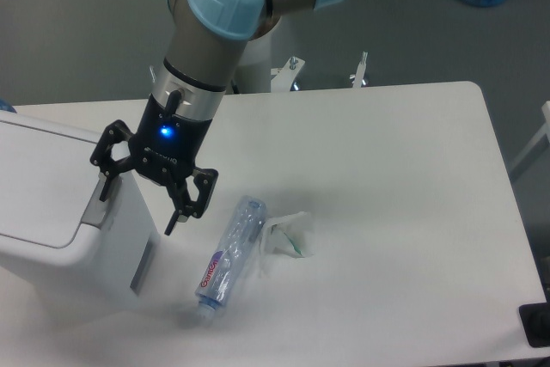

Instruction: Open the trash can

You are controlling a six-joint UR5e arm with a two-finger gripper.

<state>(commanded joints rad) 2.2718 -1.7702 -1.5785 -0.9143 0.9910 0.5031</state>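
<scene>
The arm (225,19) is built of grey metal tube sections with light-blue plastic caps over its rounded joints. Its wrist narrows to a silver-grey band above a black housing (a small blue light glows on it). The black gripper (137,198) has 2 angular, linked fingers (186,202).
</scene>
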